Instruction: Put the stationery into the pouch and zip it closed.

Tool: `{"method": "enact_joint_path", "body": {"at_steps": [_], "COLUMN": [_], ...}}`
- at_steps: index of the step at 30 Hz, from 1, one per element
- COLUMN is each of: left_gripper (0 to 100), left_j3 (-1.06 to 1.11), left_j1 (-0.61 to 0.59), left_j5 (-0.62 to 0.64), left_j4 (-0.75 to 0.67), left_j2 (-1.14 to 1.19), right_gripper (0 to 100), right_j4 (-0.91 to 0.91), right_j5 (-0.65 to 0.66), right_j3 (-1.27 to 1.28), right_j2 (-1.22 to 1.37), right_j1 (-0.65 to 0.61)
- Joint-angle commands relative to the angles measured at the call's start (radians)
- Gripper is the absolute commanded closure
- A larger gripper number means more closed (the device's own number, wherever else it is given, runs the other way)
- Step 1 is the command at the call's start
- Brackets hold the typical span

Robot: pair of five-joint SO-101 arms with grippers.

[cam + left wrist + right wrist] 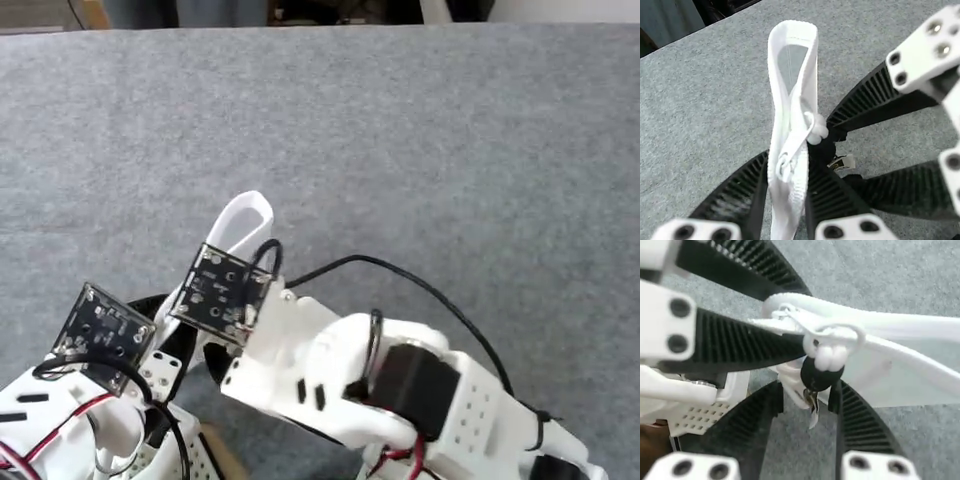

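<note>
A white pouch [792, 75] is held on edge, clamped between the fingers of the left gripper [788, 167]. Just beside that grip, the right gripper [807, 390] pinches the pouch's dark zipper pull [821, 372] over the grey table [450, 130].

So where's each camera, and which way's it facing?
High view: above the grey table, facing down; both arms show, at the pouch.
Left wrist view: on that arm, facing the left gripper clamped on the pouch.
Right wrist view: on that arm, facing the right gripper at the zip pull.
Shared: both wrist views show pouch, zip pull and both grippers.
</note>
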Motion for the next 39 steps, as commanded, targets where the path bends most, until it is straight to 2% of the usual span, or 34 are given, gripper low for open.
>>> {"method": "enact_joint_path", "body": {"at_steps": [1, 12, 18, 23, 33, 39], "left_gripper": [97, 97, 97, 97, 97, 97], "left_j3": [-0.027, -0.027, -0.027, -0.039, -0.051, -0.050], "left_j1": [0.010, 0.010, 0.010, -0.005, -0.019, -0.015], "left_j5": [0.011, 0.011, 0.014, 0.029, 0.034, 0.048], "left_j4": [0.002, 0.002, 0.002, 0.002, 0.002, 0.003], "left_j2": [0.002, 0.002, 0.002, 0.002, 0.002, 0.002], "right_gripper": [82.5, 82.2, 82.5, 82.5, 82.6, 97.2], "right_j4": [-0.014, -0.003, -0.044, -0.061, -0.095, -0.160], "right_j5": [-0.008, -0.006, -0.006, 0.068, 0.077, 0.078], "right_j3": [-0.015, -0.102, -0.102, -0.096, -0.068, -0.015], "right_j2": [-0.001, 0.001, 0.001, -0.001, -0.001, -0.001], "right_j1": [-0.011, -0.011, 0.038, 0.043, 0.048, 0.049]}}
